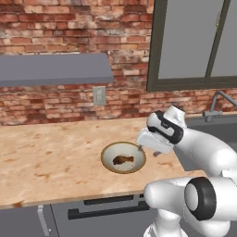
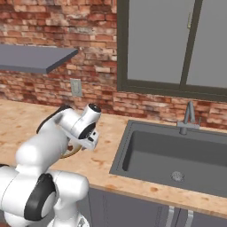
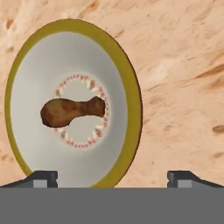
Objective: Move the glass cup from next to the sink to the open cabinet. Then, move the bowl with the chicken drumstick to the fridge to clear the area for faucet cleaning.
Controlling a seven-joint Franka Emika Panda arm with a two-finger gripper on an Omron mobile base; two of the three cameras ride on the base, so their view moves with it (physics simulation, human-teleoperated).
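While the claw gapes, gold-rimmed bowl cradles glossy brown drumstick

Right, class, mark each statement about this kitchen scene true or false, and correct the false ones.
1. The chicken drumstick lies inside the bowl. True.
2. The bowl sits in the sink. False: it rests on the wooden counter, to one side of the sink.
3. The claw is open, with nothing between its fingertips. True.
4. The claw has lifted the bowl off the counter. False: it hovers above the bowl, which stays on the counter.
5. The faucet stands at the back edge of the sink. True.
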